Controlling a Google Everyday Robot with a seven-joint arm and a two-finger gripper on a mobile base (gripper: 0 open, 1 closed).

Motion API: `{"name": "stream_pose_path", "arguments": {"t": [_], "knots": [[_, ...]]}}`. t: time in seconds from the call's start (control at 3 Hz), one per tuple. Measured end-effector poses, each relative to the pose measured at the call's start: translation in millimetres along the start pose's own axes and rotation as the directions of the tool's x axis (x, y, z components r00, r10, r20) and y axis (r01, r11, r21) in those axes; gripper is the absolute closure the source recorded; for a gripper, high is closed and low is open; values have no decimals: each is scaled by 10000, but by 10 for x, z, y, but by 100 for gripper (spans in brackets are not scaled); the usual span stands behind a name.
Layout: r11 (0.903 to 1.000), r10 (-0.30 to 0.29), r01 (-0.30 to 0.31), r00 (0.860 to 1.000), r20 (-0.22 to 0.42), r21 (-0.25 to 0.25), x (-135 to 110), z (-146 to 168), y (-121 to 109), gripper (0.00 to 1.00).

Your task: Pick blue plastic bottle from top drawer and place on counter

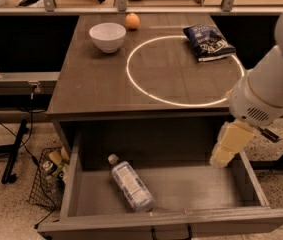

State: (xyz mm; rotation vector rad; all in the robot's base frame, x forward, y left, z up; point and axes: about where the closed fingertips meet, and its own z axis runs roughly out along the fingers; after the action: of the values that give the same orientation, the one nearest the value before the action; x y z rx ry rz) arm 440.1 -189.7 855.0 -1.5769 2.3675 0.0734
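Observation:
The blue plastic bottle [129,183] lies on its side on the floor of the open top drawer [181,186], left of the middle, with its white cap pointing to the back left. My gripper [224,155] hangs from the white arm [273,84] above the right part of the drawer, well to the right of the bottle and apart from it. It holds nothing that I can see. The counter [96,79] with its glowing white circle [181,69] sits above the drawer.
On the counter stand a white bowl [107,36] and an orange [132,20] at the back left, and a dark blue snack bag [208,42] at the back right. A wire basket [48,181] with clutter sits on the floor left of the drawer.

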Motion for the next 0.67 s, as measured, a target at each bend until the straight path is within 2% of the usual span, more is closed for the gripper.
{"name": "stream_pose_path", "arguments": {"t": [0.33, 0.67], "knots": [[9978, 613, -617, 9980, -159, -244, -3, 368, 209, 0], [9967, 736, -744, 9969, -261, -314, 33, 422, 263, 0]]}}
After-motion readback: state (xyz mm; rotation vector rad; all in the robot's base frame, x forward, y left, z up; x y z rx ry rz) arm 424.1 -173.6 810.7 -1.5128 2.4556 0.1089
